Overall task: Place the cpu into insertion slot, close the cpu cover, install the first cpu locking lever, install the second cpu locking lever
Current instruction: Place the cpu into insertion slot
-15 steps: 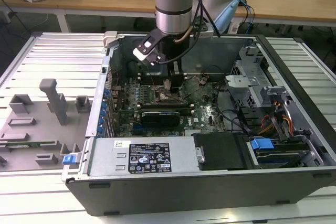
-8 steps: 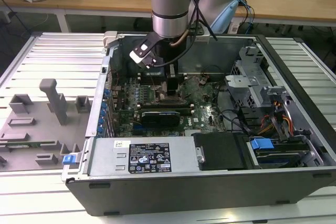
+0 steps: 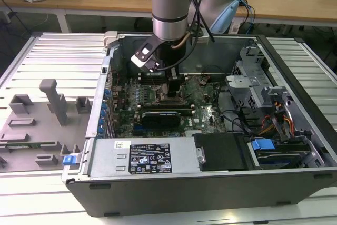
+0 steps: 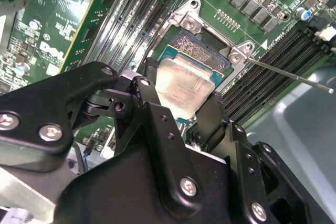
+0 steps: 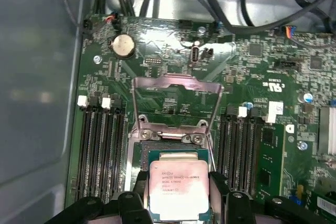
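In the exterior view, the end effector [image 3: 171, 85] is seen lowered into an open computer case [image 3: 210, 188] set on a slatted table [image 3: 52, 51], just above the green motherboard [image 3: 208, 111]. In the second wrist view, the cpu [image 4: 184, 85] is gripped between the black fingers [image 4: 152, 108] over the insertion slot [image 4: 196, 44]; it is not seated. In the first wrist view, the cpu cover [image 5: 176, 83] is seen swung open beyond the slot, which is flanked by memory slots [image 5: 100, 145].
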Tool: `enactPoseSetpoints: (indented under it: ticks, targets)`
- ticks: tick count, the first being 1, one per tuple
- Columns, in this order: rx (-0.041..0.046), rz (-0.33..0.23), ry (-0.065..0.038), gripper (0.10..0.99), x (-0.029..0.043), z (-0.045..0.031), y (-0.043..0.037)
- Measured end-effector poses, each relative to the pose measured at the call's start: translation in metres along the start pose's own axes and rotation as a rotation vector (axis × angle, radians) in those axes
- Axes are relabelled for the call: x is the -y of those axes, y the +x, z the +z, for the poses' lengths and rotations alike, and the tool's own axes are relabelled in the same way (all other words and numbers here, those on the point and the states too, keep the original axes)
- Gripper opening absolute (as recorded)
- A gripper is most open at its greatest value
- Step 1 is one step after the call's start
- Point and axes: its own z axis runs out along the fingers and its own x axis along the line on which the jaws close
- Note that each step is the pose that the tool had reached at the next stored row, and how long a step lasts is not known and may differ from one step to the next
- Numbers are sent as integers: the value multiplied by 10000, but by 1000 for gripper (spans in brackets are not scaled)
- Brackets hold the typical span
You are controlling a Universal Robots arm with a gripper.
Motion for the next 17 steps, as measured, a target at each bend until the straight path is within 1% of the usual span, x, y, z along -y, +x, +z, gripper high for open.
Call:
enactPoseSetpoints:
  ticks: [4,15,17]
  targets:
    - [1,20,0,541,12,40,1]
    - [47,598,2,541,22,109,9]
    - [53,663,2,541,24,122,20]
